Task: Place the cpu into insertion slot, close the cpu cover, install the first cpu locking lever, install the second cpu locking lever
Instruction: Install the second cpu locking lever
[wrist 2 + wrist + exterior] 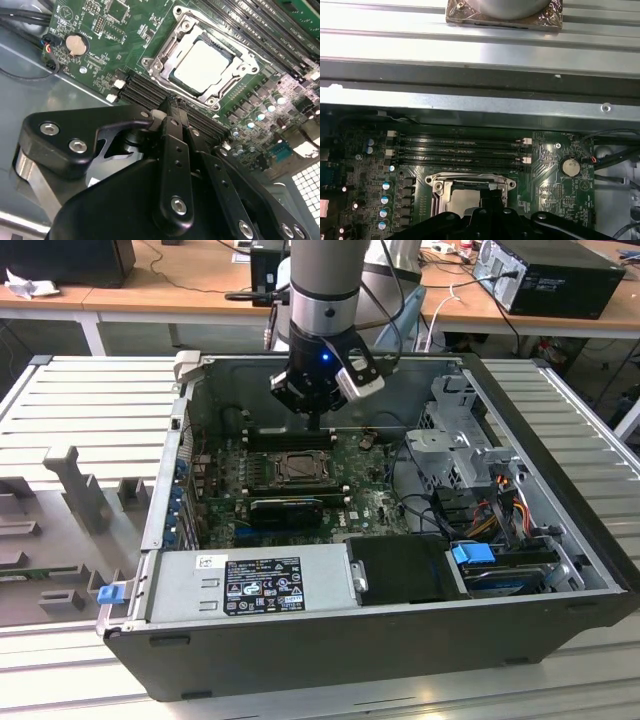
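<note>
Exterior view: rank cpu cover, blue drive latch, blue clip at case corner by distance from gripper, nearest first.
From the gripper:
1. cpu cover, just below it on the motherboard.
2. blue drive latch, toward the exterior view's right.
3. blue clip, outside the case's front corner, exterior view's left.

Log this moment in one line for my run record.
gripper: shut, empty, above memory slots | cpu: in insertion slot | cpu cover: closed

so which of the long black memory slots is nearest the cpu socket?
The last slot of the bank, the one running right beside the cpu cover; the other slots lie farther off toward the case wall.
</note>
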Action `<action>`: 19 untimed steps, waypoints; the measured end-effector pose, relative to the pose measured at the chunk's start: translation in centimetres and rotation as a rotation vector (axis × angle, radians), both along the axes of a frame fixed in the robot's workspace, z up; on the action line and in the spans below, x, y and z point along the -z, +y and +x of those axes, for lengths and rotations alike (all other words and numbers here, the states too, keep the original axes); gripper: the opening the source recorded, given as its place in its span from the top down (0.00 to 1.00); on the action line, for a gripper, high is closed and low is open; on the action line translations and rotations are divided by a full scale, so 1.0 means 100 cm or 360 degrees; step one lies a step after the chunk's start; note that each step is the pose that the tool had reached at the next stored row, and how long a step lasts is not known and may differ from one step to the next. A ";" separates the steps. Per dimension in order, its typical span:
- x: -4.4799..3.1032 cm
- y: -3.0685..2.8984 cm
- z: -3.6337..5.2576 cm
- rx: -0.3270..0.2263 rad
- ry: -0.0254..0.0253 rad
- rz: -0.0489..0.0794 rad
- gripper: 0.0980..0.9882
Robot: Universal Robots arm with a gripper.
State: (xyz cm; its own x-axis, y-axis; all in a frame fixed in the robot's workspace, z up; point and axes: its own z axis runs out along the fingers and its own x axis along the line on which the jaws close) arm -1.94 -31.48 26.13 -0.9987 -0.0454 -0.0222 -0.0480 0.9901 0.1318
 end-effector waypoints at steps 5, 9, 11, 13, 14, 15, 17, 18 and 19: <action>0.0000 -0.0029 0.0000 0.0000 0.00000 0.0000 0.99; 0.0005 -0.0067 0.0000 0.0000 0.00000 0.0000 0.99; 0.0007 -0.0085 0.0000 0.0000 0.00000 0.0000 0.99; 0.0009 -0.0102 0.0000 0.0000 0.00001 0.0000 0.99; 0.0009 -0.0111 0.0000 0.0000 0.00003 0.0000 0.99; 0.0010 -0.0118 0.0000 0.0000 0.00005 0.0000 0.99; 0.0011 -0.0138 0.0000 0.0000 0.00012 0.0000 0.99; 0.0012 -0.0153 0.0000 0.0000 0.00020 0.0000 0.99; 0.0013 -0.0164 0.0000 0.0000 0.00024 0.0000 0.99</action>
